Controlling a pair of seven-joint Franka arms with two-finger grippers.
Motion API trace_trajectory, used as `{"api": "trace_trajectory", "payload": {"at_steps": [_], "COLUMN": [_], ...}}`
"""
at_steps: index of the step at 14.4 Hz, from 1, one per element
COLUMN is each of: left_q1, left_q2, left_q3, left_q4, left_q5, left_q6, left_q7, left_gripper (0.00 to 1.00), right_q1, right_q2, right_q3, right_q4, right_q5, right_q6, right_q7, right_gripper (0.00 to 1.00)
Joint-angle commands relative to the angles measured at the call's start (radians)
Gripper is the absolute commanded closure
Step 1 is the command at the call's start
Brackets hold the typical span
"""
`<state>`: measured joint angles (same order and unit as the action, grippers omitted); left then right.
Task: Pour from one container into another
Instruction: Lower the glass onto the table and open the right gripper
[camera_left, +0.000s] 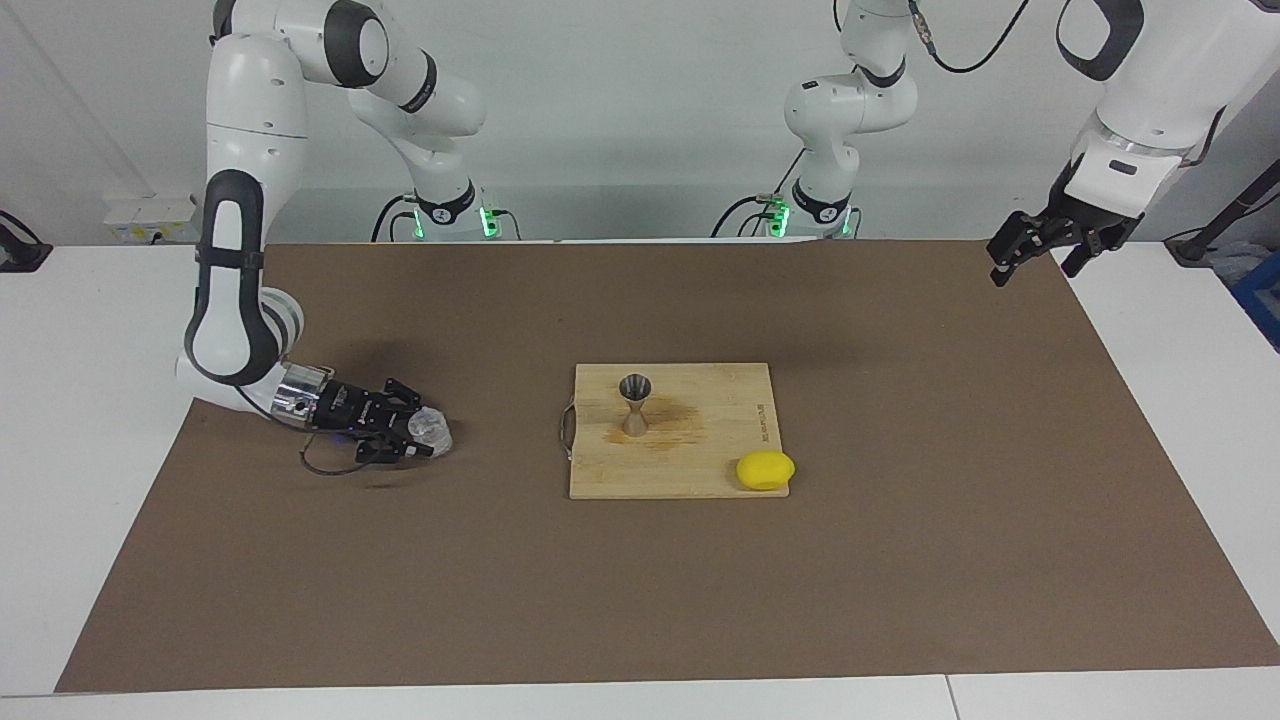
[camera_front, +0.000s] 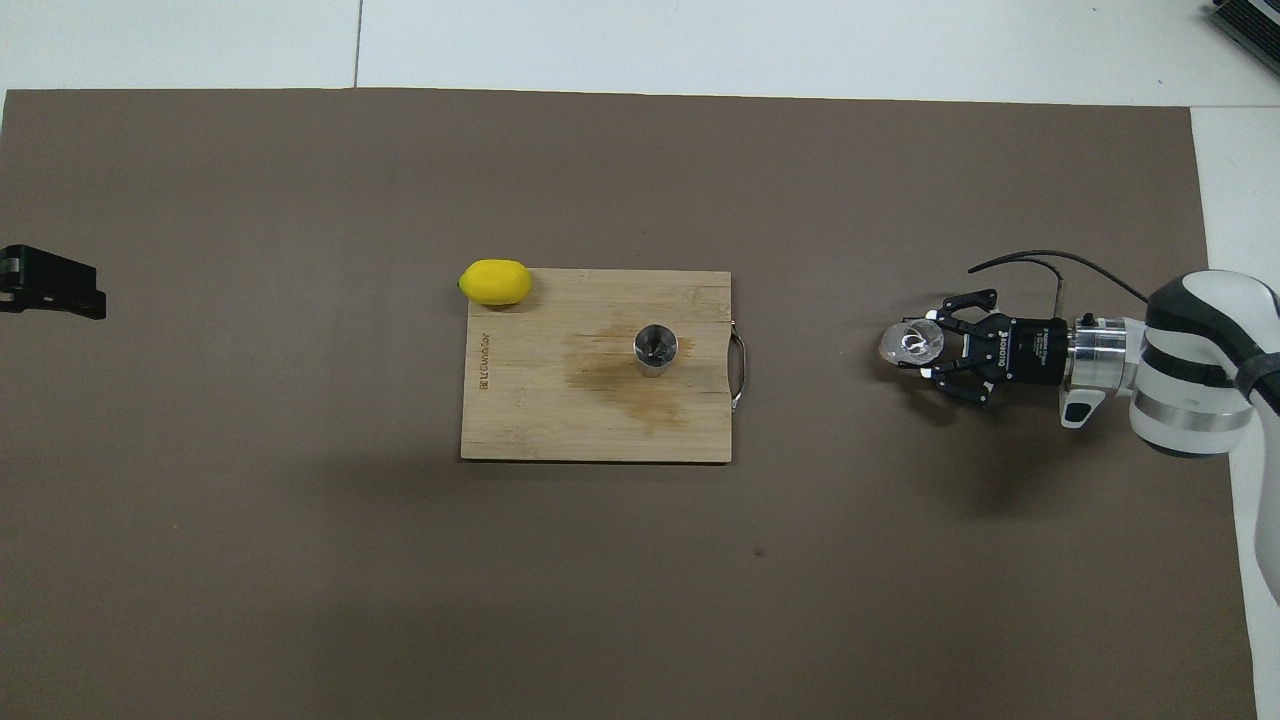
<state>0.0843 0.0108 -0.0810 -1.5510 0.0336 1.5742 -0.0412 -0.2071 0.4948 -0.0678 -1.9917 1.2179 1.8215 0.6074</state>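
Note:
The clear glass cup (camera_left: 436, 430) (camera_front: 910, 343) is low over the brown mat toward the right arm's end of the table, beside the board. My right gripper (camera_left: 426, 437) (camera_front: 926, 346) reaches in sideways and is shut on the cup. The cup's mouth faces up in the overhead view. I cannot tell whether its base touches the mat. The steel jigger (camera_left: 634, 403) (camera_front: 655, 350) stands upright on the wooden cutting board (camera_left: 700, 475) (camera_front: 560, 425). My left gripper (camera_left: 1040, 248) (camera_front: 52, 284) waits open, raised over the mat's edge at the left arm's end.
A yellow lemon (camera_left: 765, 469) (camera_front: 494, 282) lies at the board's corner farthest from the robots, toward the left arm's end. A damp stain marks the board around the jigger. The board's metal handle (camera_left: 566, 428) faces the cup. Brown mat (camera_left: 640, 600) covers the table.

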Motion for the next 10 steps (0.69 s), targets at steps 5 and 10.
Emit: {"api": "trace_trajectory", "payload": {"at_steps": [5, 10], "left_q1": [-0.009, -0.009], "left_q2": [-0.014, -0.014], "left_q3": [0.007, 0.007], "left_q4": [-0.012, -0.012], "left_q5": [0.002, 0.002], "left_q6": [-0.010, -0.010], "left_q7": [-0.008, -0.008], "left_gripper": [0.00, 0.00], "right_q1": [-0.008, -0.006], "right_q2": [-0.001, 0.004], "right_q3": [0.013, 0.011], "right_q4": [0.001, 0.002], "right_q5": [-0.041, -0.043], "right_q6": [-0.013, 0.002], "right_q7": [-0.051, -0.051], "right_gripper": [1.00, 1.00]}}
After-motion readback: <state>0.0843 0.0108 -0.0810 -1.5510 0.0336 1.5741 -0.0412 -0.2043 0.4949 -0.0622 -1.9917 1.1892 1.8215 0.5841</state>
